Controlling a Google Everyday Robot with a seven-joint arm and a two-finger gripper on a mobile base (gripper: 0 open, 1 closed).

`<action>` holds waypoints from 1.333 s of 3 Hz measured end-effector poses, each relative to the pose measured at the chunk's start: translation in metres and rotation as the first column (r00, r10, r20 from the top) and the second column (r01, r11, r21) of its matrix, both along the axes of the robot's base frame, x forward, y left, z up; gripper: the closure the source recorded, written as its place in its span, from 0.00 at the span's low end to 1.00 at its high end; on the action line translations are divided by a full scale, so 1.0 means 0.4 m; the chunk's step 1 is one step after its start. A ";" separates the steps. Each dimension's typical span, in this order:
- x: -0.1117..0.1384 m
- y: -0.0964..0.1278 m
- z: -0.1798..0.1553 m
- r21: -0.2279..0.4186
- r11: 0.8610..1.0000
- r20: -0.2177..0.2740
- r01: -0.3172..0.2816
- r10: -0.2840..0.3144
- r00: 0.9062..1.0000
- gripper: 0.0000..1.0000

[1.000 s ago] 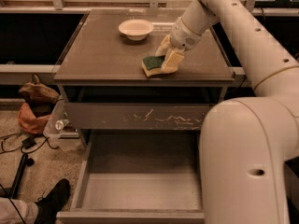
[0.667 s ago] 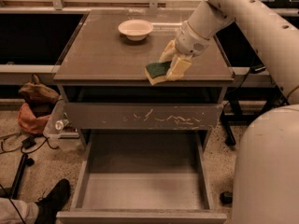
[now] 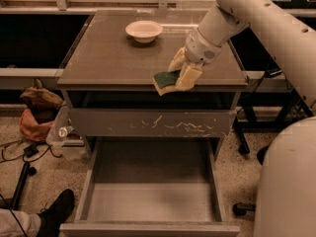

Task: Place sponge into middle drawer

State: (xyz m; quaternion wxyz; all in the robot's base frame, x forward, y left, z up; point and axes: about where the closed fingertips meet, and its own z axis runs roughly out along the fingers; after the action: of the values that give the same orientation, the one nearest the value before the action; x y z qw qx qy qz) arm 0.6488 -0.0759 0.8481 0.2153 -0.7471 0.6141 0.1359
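Observation:
The sponge, dark green on top with a pale yellow body, hangs at the front edge of the cabinet top, held in my gripper. The gripper's pale fingers are shut on the sponge's right side, and the white arm reaches in from the upper right. The middle drawer is pulled out below, wide and grey with a plain floor and low side walls. The sponge is above and behind the drawer's opening, over the cabinet's front edge.
A white bowl stands at the back of the cabinet top. A closed grey drawer front with white scratches sits above the open drawer. Bags, a bottle and cables lie on the floor at left. My white arm fills the right.
The gripper has carried the sponge forward, from just behind the cabinet top's front edge to over that edge.

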 end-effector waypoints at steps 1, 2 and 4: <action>-0.086 -0.020 0.051 0.031 0.995 0.039 0.091 -0.092 0.995 1.00; -0.176 -0.043 0.054 0.081 0.984 0.099 0.160 -0.167 0.981 1.00; -0.277 -0.046 -0.112 0.060 0.985 0.001 0.164 -0.164 0.986 1.00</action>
State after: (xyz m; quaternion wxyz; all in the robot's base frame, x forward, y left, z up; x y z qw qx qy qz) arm 0.5380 -0.0943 0.8033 0.2496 -0.6876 0.6686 0.1336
